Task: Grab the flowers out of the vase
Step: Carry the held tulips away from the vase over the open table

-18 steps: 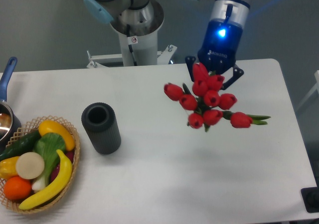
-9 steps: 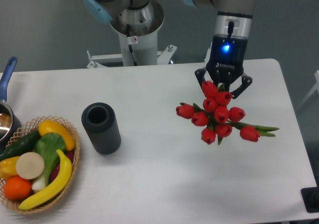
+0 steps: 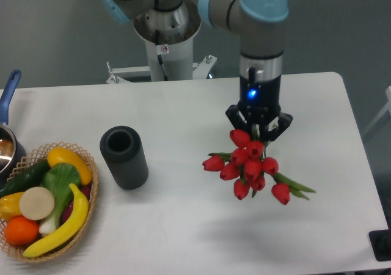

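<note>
Clearly, the fingers (image 3: pixel 239 117) of the gripper (image 3: pixel 259 128) are clenched on the flowers (image 3: pixel 252 165), gripped at the top of the bunch where the stems are hidden behind the buds. The bunch is held hanging below the gripper, with red buds fanned out and a few green leaves pointed to the lower right. A soft shadow is cast on the table (image 3: pixel 183 226) beneath it, so the bunch is judged to be lifted clear of the surface.

The vase (image 3: pixel 124 156) is taken as the landmark. The flowers are seen well to the right of the vase and fully apart from it; its round mouth is seen dark, with nothing sticking out. The task is therefore judged essentially done: the flowers are out and carried, and only a steady hold or a set-down may be left.

To the left of the vase, a wicker basket (image 3: pixel 85 165) of fruit and vegetables is seen, and further left a blue-handled pot (image 3: pixel 8 91) at the edge. Nothing is seen between the vase and the held bunch.
</note>
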